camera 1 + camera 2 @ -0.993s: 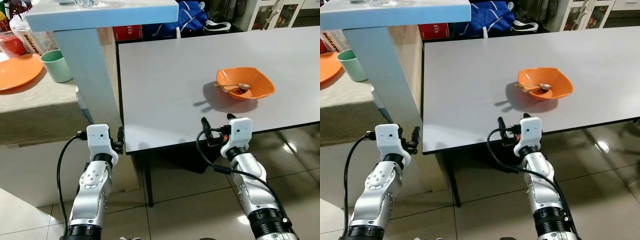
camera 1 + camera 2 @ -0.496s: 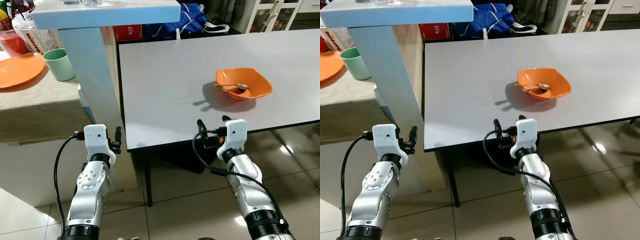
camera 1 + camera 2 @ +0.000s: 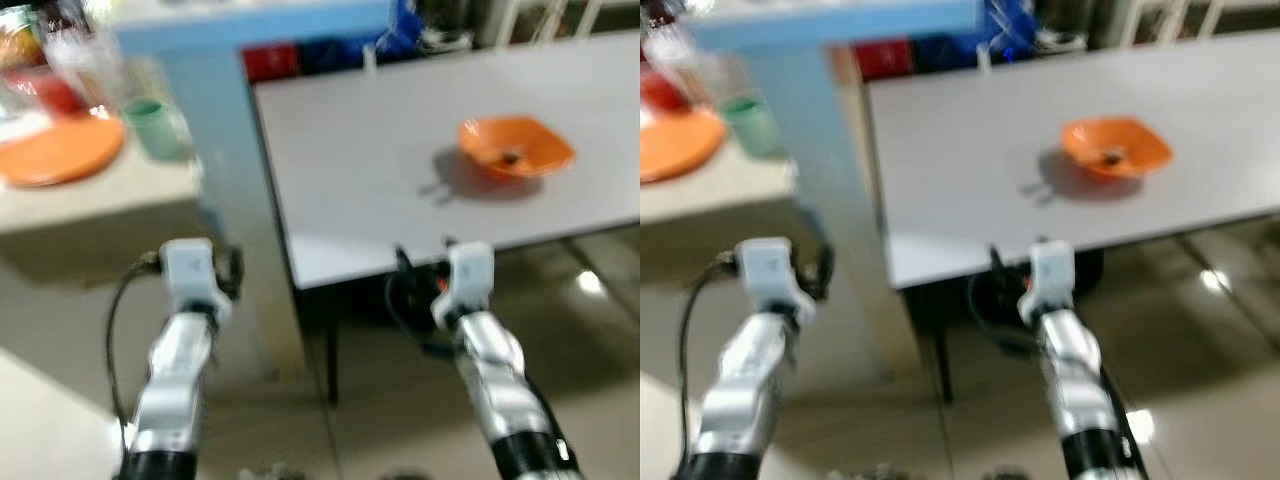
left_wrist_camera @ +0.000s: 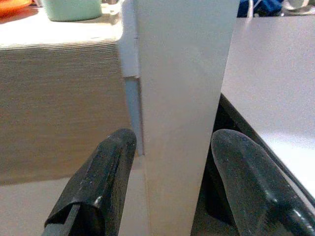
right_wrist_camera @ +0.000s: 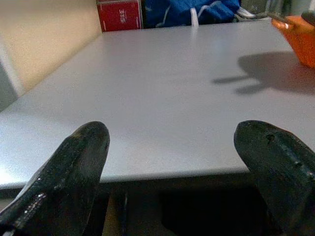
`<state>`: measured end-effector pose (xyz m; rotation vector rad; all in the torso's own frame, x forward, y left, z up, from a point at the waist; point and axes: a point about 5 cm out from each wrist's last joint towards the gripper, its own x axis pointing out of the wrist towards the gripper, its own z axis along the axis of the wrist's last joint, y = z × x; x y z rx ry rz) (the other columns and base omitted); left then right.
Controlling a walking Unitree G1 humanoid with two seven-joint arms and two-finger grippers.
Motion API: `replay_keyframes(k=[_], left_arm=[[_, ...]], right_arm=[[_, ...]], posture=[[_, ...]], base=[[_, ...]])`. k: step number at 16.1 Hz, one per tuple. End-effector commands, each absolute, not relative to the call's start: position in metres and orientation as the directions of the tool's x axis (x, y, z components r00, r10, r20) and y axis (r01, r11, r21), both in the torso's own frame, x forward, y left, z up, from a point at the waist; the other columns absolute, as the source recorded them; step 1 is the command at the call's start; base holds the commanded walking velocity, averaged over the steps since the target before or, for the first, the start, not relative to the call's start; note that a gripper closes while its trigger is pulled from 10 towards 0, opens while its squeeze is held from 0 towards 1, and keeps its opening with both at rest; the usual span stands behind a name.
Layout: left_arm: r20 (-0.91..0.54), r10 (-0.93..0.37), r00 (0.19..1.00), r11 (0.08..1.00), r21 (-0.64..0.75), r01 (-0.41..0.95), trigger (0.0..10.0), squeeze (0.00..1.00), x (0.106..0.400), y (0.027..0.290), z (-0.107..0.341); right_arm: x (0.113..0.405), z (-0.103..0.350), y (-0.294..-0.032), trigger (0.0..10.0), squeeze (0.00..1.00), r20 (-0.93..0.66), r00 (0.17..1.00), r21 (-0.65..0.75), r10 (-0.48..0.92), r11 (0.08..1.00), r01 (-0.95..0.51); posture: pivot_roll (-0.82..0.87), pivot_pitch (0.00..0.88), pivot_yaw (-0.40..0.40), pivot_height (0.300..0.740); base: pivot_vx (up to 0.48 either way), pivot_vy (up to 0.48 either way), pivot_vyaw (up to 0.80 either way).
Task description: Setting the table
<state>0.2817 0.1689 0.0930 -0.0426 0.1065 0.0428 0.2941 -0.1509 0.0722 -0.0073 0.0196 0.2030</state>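
Observation:
An orange bowl [image 3: 517, 157] with a spoon in it sits on the grey table [image 3: 370, 160], toward its right side. On the beige counter to the left lie an orange plate [image 3: 60, 152] and a green cup [image 3: 157, 127]. My right gripper [image 3: 424, 256] hangs open just below the table's front edge, empty; the right wrist view looks across the tabletop [image 5: 162, 88] to the bowl [image 5: 301, 42]. My left gripper [image 4: 170, 147] is open and empty, facing the pale blue shelf post [image 4: 179, 73] between counter and table.
A pale blue shelf [image 3: 250, 15] spans above the counter. A red box and blue bag [image 5: 187, 10] lie beyond the table's far edge. Jars and packets crowd the counter's back left [image 3: 50, 60]. Tiled floor lies below. The head views are blurred.
The whole picture has shifted right and blurred, so the camera has turned left. Both arms stay low before the table edge; the bowl has not moved.

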Motion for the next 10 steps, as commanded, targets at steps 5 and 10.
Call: replay_keyframes(k=[5, 10], left_arm=[[-0.094, 0.071, 0.993, 0.997, -0.016, -0.073, 10.0, 0.00, 0.2837, 0.1783, 0.0993], [-0.090, 0.074, 0.993, 0.997, -0.008, -0.075, 10.0, 0.00, 0.2848, 0.1774, 0.1004]], right_arm=[[0.2953, 0.0747, -0.1413, 10.0, 0.00, -0.006, 0.974, 0.002, 0.224, 0.975, -0.224], [0.2937, 0.0724, -0.1415, 10.0, 0.00, -0.015, 0.976, -0.011, 0.218, 0.976, -0.218]], posture=[[-0.18, 0.000, 0.079, 0.740], [-0.19, 0.000, 0.086, 0.740]], base=[[0.000, 0.480, 0.00], [0.000, 0.268, 0.31]])
